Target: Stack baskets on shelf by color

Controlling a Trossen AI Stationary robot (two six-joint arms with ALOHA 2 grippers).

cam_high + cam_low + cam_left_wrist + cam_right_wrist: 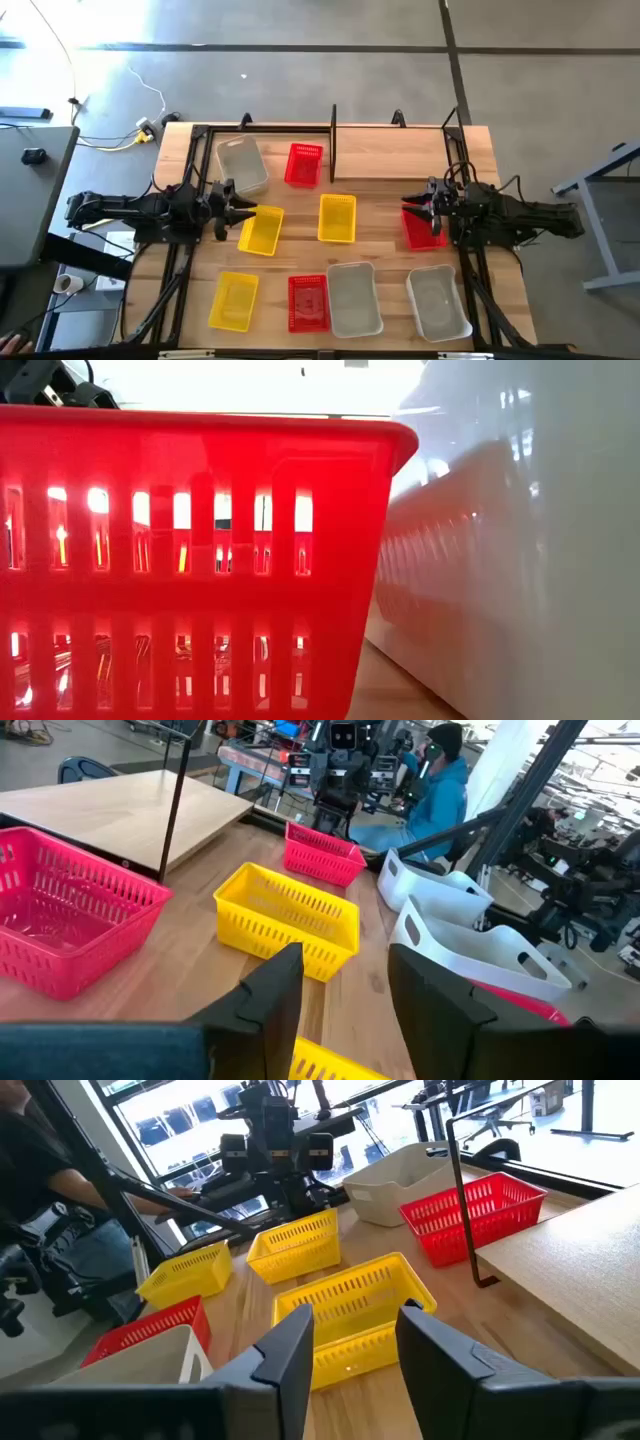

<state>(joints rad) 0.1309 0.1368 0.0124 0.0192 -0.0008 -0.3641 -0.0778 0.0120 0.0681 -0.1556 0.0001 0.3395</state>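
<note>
Left gripper point(243, 209) hovering at tabletop's left side, fingers apart, empty; yellow basket point(261, 230) lying just beside and below it, long axis toward front edge. Right gripper point(418, 208) waiting open over red basket point(421, 230)

- Three yellow baskets point(337, 217), slotted sides.
- Three red baskets point(303, 164), slotted sides.
- Three whitish-clear baskets point(437, 303).
- Shelf point(333, 140): thin black rods.
- Bench point(380, 190): pale wood.

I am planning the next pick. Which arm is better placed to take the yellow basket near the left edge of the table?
The left gripper, probably: its open fingers already point at that yellow basket, while the right gripper hovers by a red basket.
</note>
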